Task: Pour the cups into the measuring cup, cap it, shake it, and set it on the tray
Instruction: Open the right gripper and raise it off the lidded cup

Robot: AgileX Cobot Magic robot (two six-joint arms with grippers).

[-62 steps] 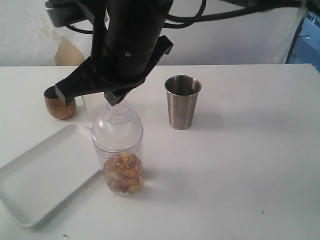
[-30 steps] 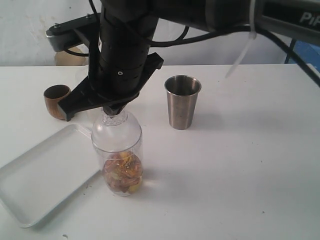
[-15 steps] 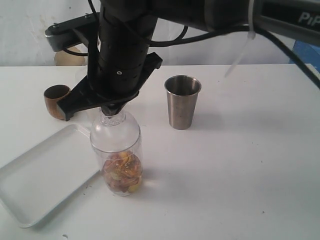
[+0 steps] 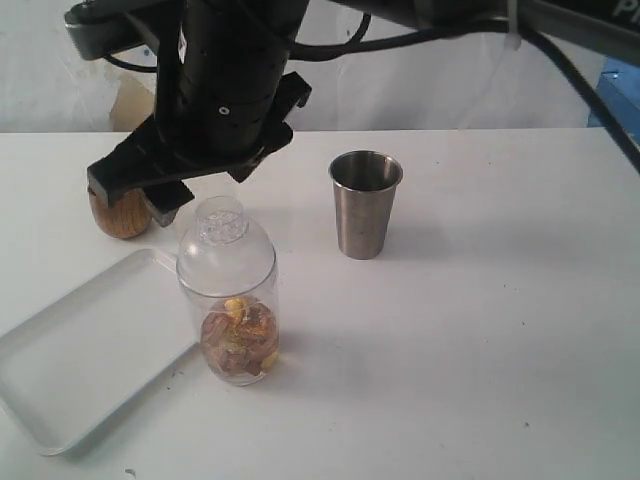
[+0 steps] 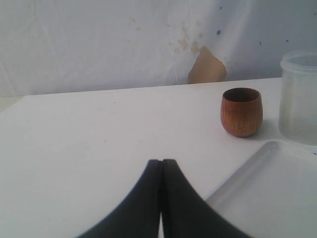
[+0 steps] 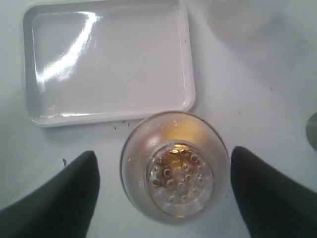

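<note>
The clear measuring cup [image 4: 228, 300] stands on the table beside the tray, closed by a domed, perforated cap [image 6: 176, 171], with brown and yellow pieces at its bottom. My right gripper [image 4: 205, 185] reaches across and hangs open just above the cap, one finger [image 6: 59, 198] on each side, touching nothing. The steel tumbler [image 4: 365, 203] stands upright to the right. The brown wooden cup [image 5: 241, 111] stands at the back left, partly hidden by the gripper in the exterior view. My left gripper [image 5: 161, 162] is shut and empty, low over the table.
The white tray [image 4: 60, 400] lies empty at the front left, its corner next to the measuring cup. A frosted container [image 5: 298, 96] stands behind the tray, near the wooden cup. The right arm's black body blocks the area behind the measuring cup.
My right gripper has risen off the cap and shifted left, so the cap's perforated top now shows. The measuring cup has moved slightly left. The tumbler and tray stayed put.
</note>
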